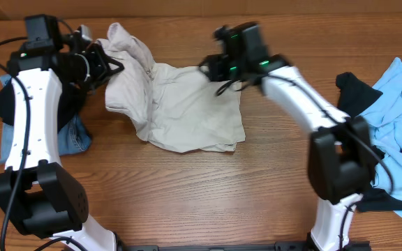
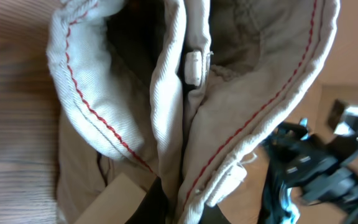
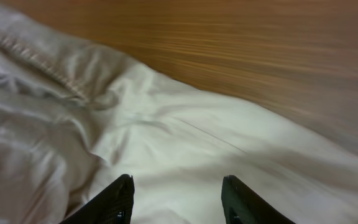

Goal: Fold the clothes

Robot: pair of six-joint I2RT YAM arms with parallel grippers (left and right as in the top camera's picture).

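A pair of beige shorts (image 1: 180, 104) lies crumpled on the wooden table at the back centre. My left gripper (image 1: 110, 66) is shut on its waistband (image 2: 185, 118) at the upper left and holds that end bunched up; red stitching and a button show in the left wrist view. My right gripper (image 1: 211, 70) is open just above the shorts' upper right part, with both fingers spread over the pale cloth (image 3: 179, 155) near its edge.
A heap of blue and dark clothes (image 1: 396, 104) lies at the right edge. Blue jeans and a dark garment (image 1: 72, 132) lie at the left under my left arm. Bare wooden table (image 1: 201, 188) lies in front of the shorts.
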